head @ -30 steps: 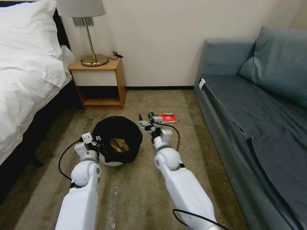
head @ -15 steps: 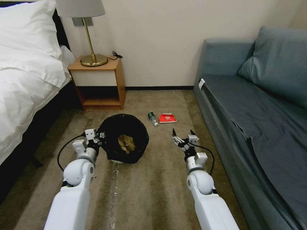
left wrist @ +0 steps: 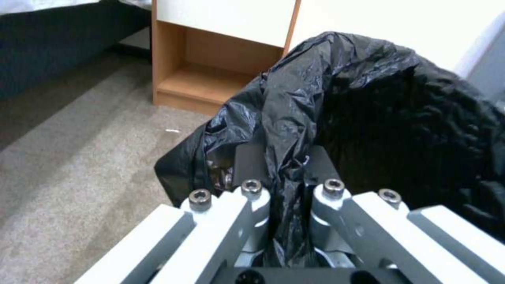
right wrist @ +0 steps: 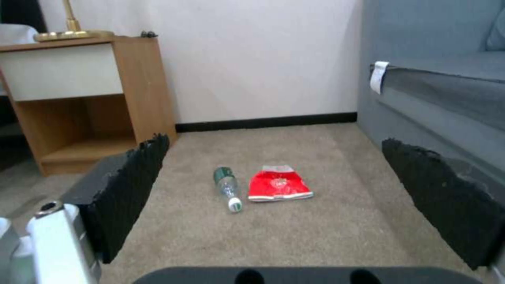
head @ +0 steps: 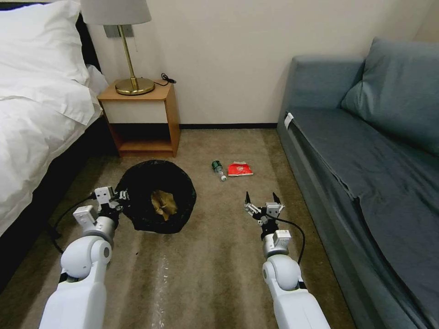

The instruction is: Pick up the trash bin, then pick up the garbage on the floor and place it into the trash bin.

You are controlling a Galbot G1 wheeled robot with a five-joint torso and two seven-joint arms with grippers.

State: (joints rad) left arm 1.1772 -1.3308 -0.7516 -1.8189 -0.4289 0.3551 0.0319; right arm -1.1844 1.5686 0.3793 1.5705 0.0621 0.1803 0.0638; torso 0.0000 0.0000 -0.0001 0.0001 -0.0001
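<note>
Bed [head: 32, 114] on the left, sofa [head: 366, 151] on the right, nightstand [head: 141, 119] w/ lamp against the wall, carpet [head: 215, 256] between. Trash bin [head: 155, 196] w/ black liner sits tilted just left of centre; left pincer [head: 120, 197] is pressed together on its rim, pinching liner and edge, as the left wrist view shows. Crumpled tan paper [head: 163, 203] lies inside the bin, so part of the pickup looks done. Right pincer [head: 260, 201] hovers low over the carpet, spread wide, holding nothing. Left to do: red packet [head: 240, 169] and small bottle [head: 218, 169], lying just beside each other on the carpet, ahead of the right pincer, apart from the bin.
</note>
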